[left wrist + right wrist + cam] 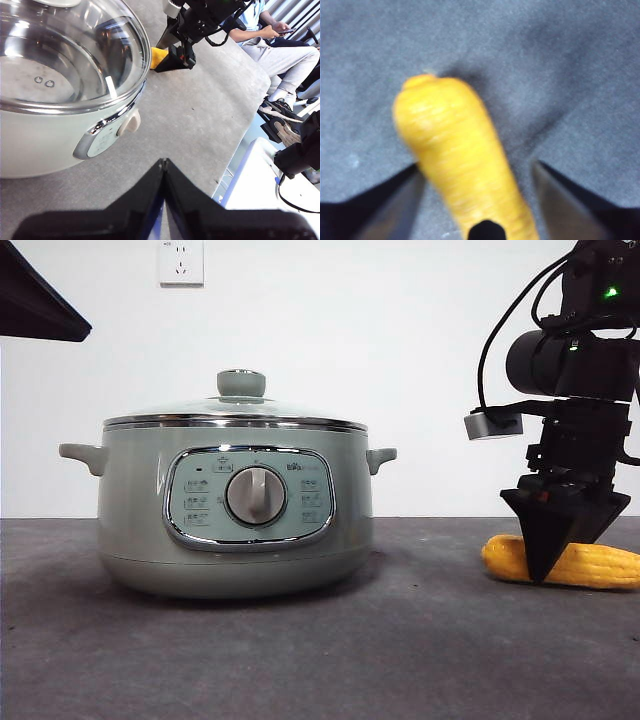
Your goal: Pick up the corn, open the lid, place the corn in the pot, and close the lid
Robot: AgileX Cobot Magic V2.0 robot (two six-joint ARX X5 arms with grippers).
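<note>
Yellow-orange, the corn (pixel 462 165) lies flat by the counter's right edge, between the spread jaws of the right gripper (pixel 560 540), one touching it. Judged: centre, then squeeze gently (it may roll). Farther off, the left gripper (pixel 164 172) waits pinched shut beside the pot (pixel 235 505), lid (pixel 238 405) on.

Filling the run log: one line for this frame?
right gripper: open, jaws either side of corn on table | left gripper: shut, waiting near pot | lid: on pot
</note>
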